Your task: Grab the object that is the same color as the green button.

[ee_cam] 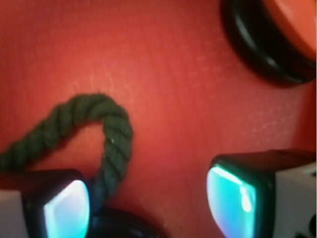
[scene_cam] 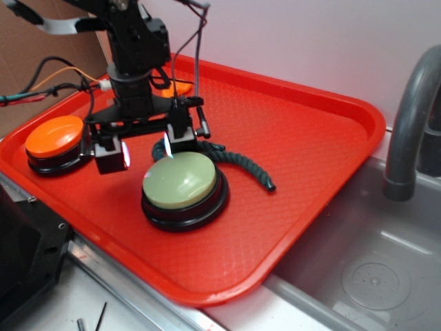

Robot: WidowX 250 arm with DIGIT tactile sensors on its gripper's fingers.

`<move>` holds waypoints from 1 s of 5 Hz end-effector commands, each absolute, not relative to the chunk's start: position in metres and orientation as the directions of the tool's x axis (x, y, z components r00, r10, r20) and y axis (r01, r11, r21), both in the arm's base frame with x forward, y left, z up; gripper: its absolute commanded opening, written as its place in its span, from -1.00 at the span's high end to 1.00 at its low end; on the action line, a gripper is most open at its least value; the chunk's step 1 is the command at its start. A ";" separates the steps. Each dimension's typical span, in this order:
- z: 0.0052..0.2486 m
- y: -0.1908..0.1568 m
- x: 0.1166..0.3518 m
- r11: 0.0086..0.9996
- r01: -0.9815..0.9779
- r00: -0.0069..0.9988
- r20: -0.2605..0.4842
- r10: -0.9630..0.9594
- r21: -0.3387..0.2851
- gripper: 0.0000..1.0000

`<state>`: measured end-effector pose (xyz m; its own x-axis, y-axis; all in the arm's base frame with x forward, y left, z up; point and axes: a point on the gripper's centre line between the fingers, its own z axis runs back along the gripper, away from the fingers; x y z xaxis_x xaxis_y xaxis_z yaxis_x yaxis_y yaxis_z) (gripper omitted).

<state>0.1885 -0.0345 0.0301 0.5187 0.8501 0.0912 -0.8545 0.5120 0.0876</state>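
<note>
The dark green twisted rope (scene_cam: 241,164) lies curved on the red tray (scene_cam: 303,138), bending round the back of the pale green button (scene_cam: 180,181) on its black base. My gripper (scene_cam: 146,146) hangs low over the tray just behind that button, jaws wide open. In the wrist view the rope (ee_cam: 111,129) loops in from the left and runs down just inside my left finger (ee_cam: 64,210). It is near the pad, and contact cannot be told. My gripper (ee_cam: 148,206) holds nothing; the right finger (ee_cam: 237,198) stands well clear. The button's black base (ee_cam: 124,225) shows at the bottom edge.
An orange-topped button (scene_cam: 55,136) on a black base sits at the tray's left, also in the wrist view's top right corner (ee_cam: 292,20). A small orange piece (scene_cam: 176,87) lies behind my arm. A steel sink (scene_cam: 372,262) and grey faucet (scene_cam: 410,117) are to the right.
</note>
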 end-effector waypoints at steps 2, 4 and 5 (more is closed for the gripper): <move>0.013 -0.029 0.200 0.491 -0.869 0.495 0.096 0.864 0.066 -1.00; 0.006 -0.031 0.199 0.501 -0.862 0.505 0.052 0.861 0.072 1.00; 0.006 -0.031 0.199 0.499 -0.863 0.503 0.056 0.862 0.074 1.00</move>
<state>0.2076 -0.0367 0.0109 0.5023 0.8625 0.0620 -0.8647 0.5007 0.0400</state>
